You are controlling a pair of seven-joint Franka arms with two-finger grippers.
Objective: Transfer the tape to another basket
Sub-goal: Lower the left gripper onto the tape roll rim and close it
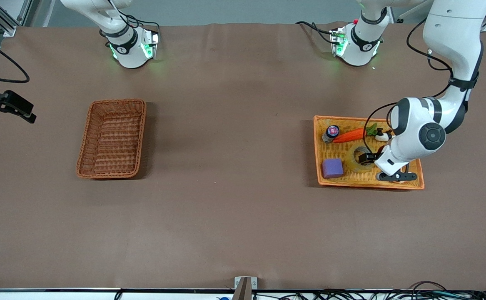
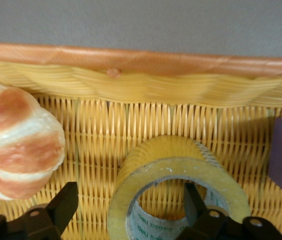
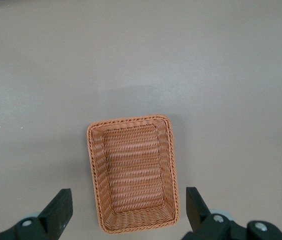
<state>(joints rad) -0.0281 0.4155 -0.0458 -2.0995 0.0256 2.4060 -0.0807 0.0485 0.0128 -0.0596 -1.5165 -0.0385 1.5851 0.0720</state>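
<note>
The tape (image 1: pixel 354 155) is a yellowish ring lying flat in the orange-rimmed yellow tray (image 1: pixel 367 185) at the left arm's end of the table. My left gripper (image 1: pixel 367 158) is down over it. In the left wrist view the tape (image 2: pixel 181 165) has one finger (image 2: pixel 193 200) inside its hole and the other outside its wall, with a gap left. My left gripper (image 2: pixel 128 197) is open. The reddish-brown wicker basket (image 1: pixel 85 141) stands at the right arm's end. My right gripper (image 3: pixel 128 200) waits open, high above this basket (image 3: pixel 96 170).
The tray also holds a carrot (image 1: pixel 349 135), a purple block (image 1: pixel 332 168), a small dark-lidded jar (image 1: pixel 331 132) and a bread roll (image 2: pixel 21 140) close beside the tape. The tray's raised rim (image 2: pixel 131 57) runs just past the tape. Brown tabletop lies between tray and basket.
</note>
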